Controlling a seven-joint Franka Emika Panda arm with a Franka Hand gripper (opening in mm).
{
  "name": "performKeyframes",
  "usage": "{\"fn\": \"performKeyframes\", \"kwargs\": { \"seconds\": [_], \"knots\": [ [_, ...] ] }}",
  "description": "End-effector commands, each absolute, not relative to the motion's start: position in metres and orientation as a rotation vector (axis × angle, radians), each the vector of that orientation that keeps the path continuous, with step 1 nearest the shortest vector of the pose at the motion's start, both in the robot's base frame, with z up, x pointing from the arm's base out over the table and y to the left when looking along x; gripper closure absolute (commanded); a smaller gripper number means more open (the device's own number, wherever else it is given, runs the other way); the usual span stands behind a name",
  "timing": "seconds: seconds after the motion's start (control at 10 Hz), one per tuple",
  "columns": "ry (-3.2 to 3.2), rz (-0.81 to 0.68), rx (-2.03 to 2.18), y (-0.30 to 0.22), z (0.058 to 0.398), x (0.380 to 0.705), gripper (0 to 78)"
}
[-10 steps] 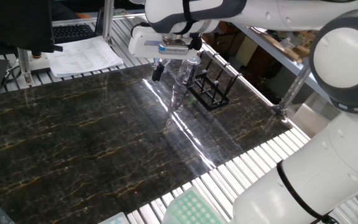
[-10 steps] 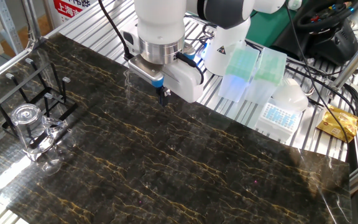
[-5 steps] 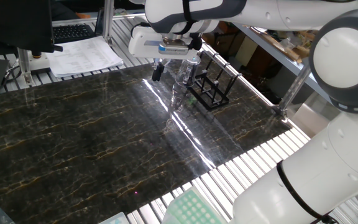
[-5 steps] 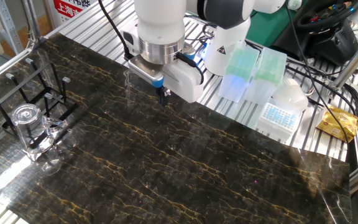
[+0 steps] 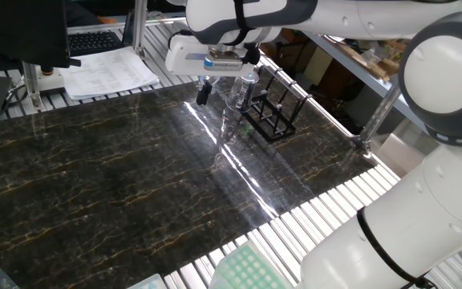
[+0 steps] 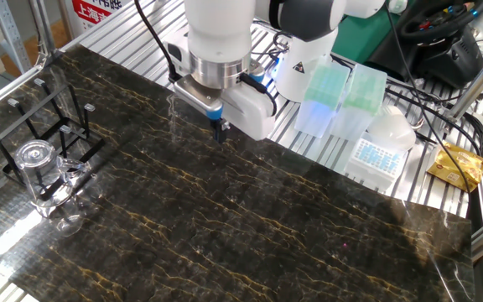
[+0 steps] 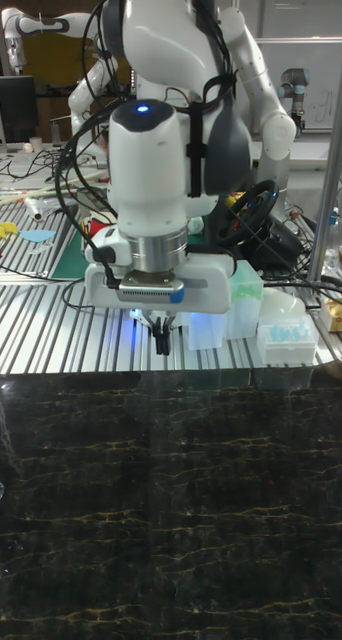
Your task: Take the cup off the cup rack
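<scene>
Dark marble-patterned counter (image 6: 250,226) fills the near part of the other fixed view, and nothing lies on it directly below your jaws. Your jaws (image 6: 219,129) hang well above the counter's edge, where it meets the slatted metal table (image 6: 141,38); in the tall fixed view (image 7: 163,338) they read as narrow, the black fingertips close together with nothing between them.

From the other fixed view, well apart from the jaws toward the left edge, you can see the cup (image 6: 37,174), clear glass, upside down, round base facing up. It stands at the near end of the rack (image 6: 44,126), touching or just beside its base bars; you cannot tell from here whether it sits on a peg. More clear glass lies just beside the cup on the counter, too see-through to make out.

In one fixed view the cup (image 5: 241,90) shows just to the side of the jaws (image 5: 204,91), with the rack (image 5: 271,112) right behind it.

Behind the jaws, past the arm, pipette-tip boxes (image 6: 334,96) rest on the slatted table, and a yellow packet (image 6: 458,165) lies farther off at the far right.
</scene>
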State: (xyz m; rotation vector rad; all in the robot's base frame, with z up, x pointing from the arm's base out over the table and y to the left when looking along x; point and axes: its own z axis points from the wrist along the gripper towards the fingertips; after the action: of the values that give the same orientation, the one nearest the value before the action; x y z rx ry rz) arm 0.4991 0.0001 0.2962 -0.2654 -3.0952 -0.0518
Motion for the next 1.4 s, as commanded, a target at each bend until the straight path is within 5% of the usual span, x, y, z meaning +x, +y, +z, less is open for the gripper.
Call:
{"fn": "performKeyframes", "kwargs": {
  "seconds": [0.1,1.4],
  "knots": [
    [-3.100,-0.019,-0.258,-0.003,0.293,0.502,77.6],
    [-3.112,0.063,-0.256,-0.079,0.266,0.517,77.6]
  ]
}}
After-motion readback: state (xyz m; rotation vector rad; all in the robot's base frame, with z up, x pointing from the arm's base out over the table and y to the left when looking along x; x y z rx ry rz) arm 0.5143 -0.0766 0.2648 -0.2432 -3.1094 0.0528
